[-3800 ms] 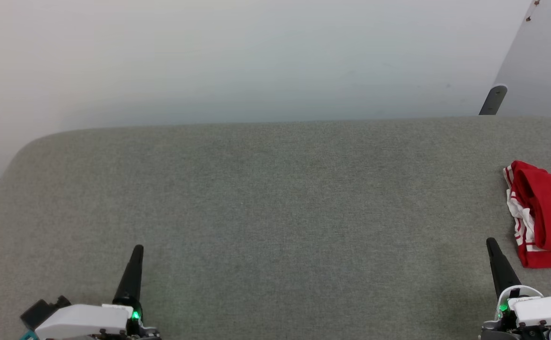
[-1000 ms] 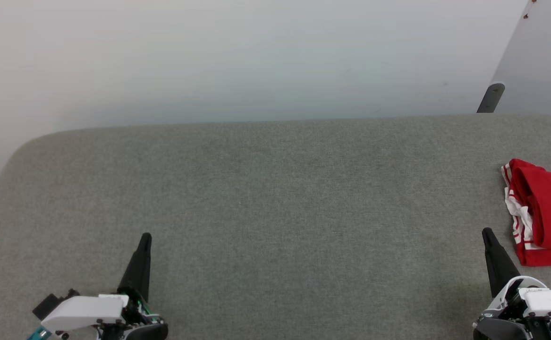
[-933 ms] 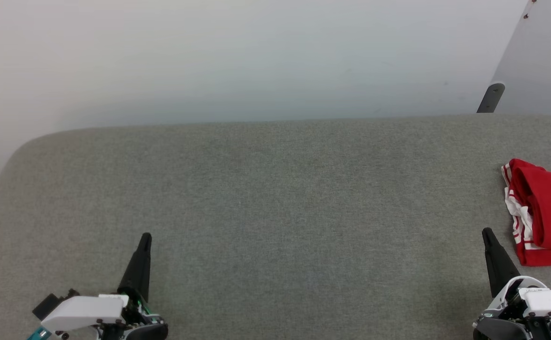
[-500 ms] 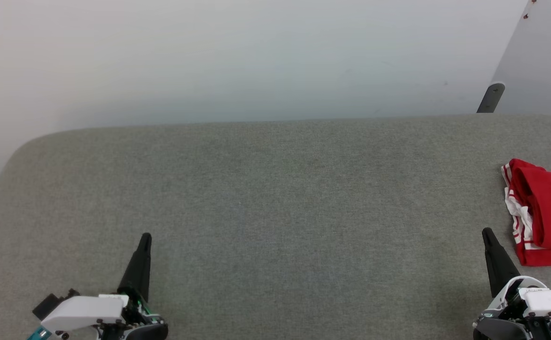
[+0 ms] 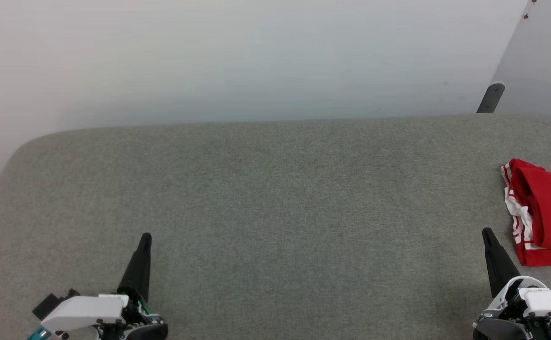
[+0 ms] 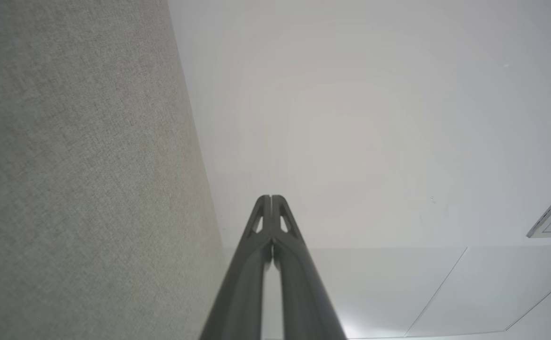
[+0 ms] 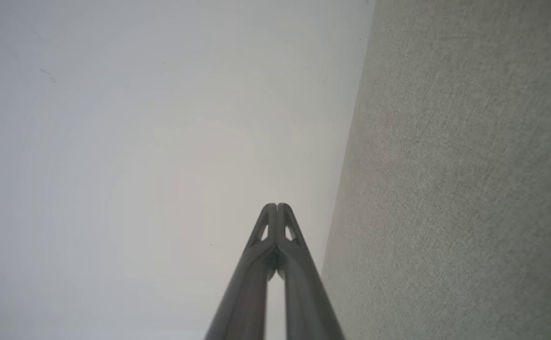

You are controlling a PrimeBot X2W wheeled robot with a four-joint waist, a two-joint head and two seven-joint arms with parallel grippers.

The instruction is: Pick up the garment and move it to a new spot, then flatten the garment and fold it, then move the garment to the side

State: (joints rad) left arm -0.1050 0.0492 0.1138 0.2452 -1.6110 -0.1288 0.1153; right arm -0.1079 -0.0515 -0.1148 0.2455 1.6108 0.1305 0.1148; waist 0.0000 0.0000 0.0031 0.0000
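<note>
Red shirt (image 5: 546,212) is lying at three o'clock on the counter (image 5: 275,198) — left fingers (image 5: 137,269) and right fingers (image 5: 497,264) are pressing together, holding nothing.

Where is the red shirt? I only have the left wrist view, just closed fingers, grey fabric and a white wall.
Observer: The garment lies at the right edge of the head view on the grey padded surface, partly cut off by the frame.
Operator: Is it spread out?
Observer: No, it is folded into a compact bundle, red on top, with a white striped sleeve showing along its left side.
Operator: Which gripper is nearer?
Observer: The right gripper, shut and empty, its tip just left of the garment and apart from it.
</note>
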